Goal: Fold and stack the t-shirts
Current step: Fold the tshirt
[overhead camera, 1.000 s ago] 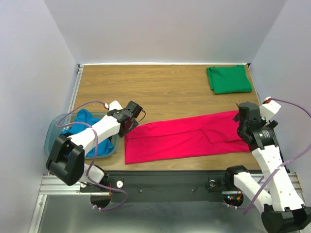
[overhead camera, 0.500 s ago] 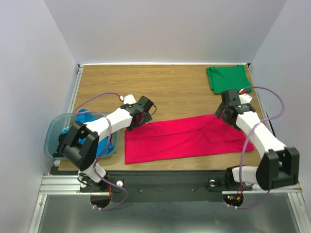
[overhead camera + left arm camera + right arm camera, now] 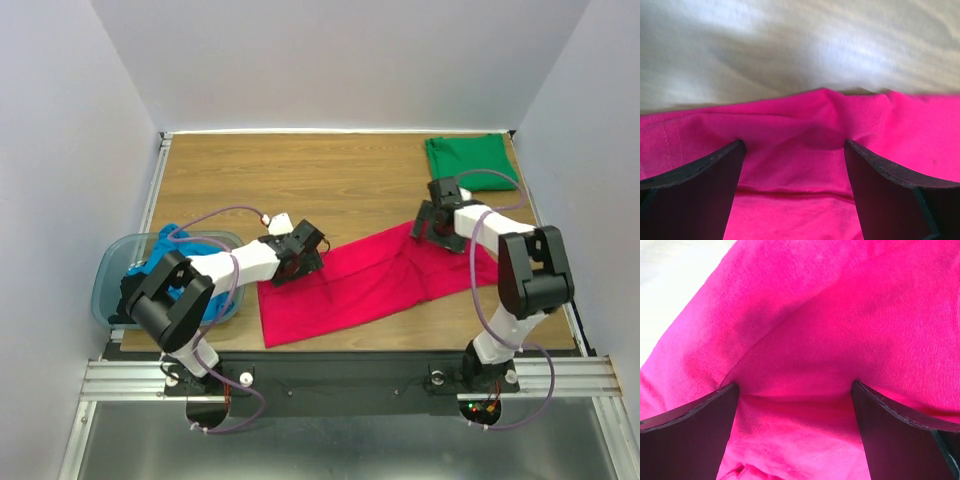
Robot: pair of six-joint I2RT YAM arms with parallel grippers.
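The crimson-pink t-shirt (image 3: 370, 285) lies spread as a long band across the table's front. My left gripper (image 3: 308, 262) is open at its far left edge, its fingers (image 3: 700, 185) pressed down astride bunched pink cloth (image 3: 800, 125). My right gripper (image 3: 425, 228) is open at the shirt's far edge towards the right, where the cloth peaks; pink cloth (image 3: 805, 340) fills the gap between its fingers (image 3: 685, 435). The emerald green t-shirt (image 3: 470, 162) lies folded at the back right. The bright blue t-shirt (image 3: 175, 245) sits crumpled in the tub.
The translucent grey-blue tub (image 3: 105, 275) stands at the table's left front edge, beside the left arm. Bare wooden table (image 3: 300, 180) stretches behind the pink shirt. White walls close in on three sides.
Both arms swung inward and down onto the pink shirt's far edge. The shirt's far edge is now pulled into a peak at the right gripper, and its left end has shifted.
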